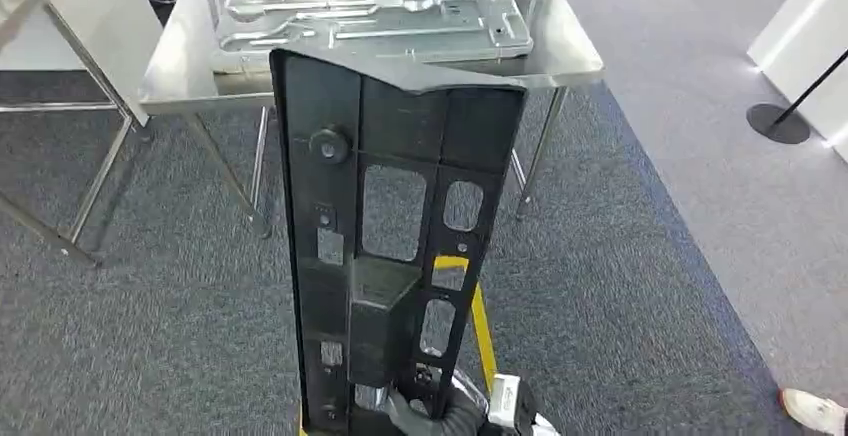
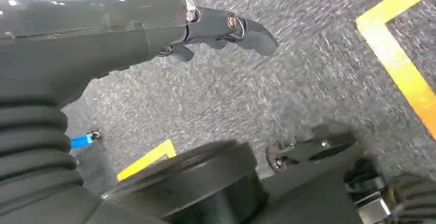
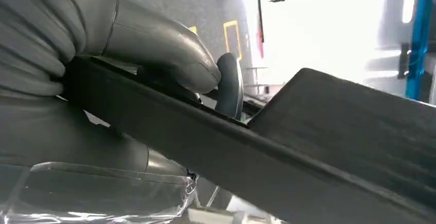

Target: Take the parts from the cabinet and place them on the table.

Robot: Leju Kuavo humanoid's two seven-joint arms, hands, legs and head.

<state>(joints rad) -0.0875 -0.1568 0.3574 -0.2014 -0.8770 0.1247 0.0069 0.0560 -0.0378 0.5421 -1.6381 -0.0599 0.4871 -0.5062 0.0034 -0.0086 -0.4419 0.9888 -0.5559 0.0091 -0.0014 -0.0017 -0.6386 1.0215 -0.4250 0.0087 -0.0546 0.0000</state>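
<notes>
Right wrist view: right hand [image 3: 128,70] grips black panel [image 3: 288,147], thumb on top.

Black slotted panel [image 1: 385,256] upright (gripped low); metal plate [image 1: 375,21] on table [image 1: 180,66].

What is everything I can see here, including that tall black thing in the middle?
black plastic panel: one, black, with cut-out windows, held upright in front of the robot, its top edge overlapping the table in the head view
sheet-metal part: one, silver, lying flat on the table
steel table: one, shiny silver, straight ahead on the carpet
second table: one, silver legs, at the left edge
carpet: grey, under everything
floor tape: yellow lines on the carpet
stanchion base: one, dark, far right
shoe: one, white, a person's, lower right corner
right hand: grey, grips the panel's lower end
left hand: dark, hanging over the carpet, holding nothing
</notes>
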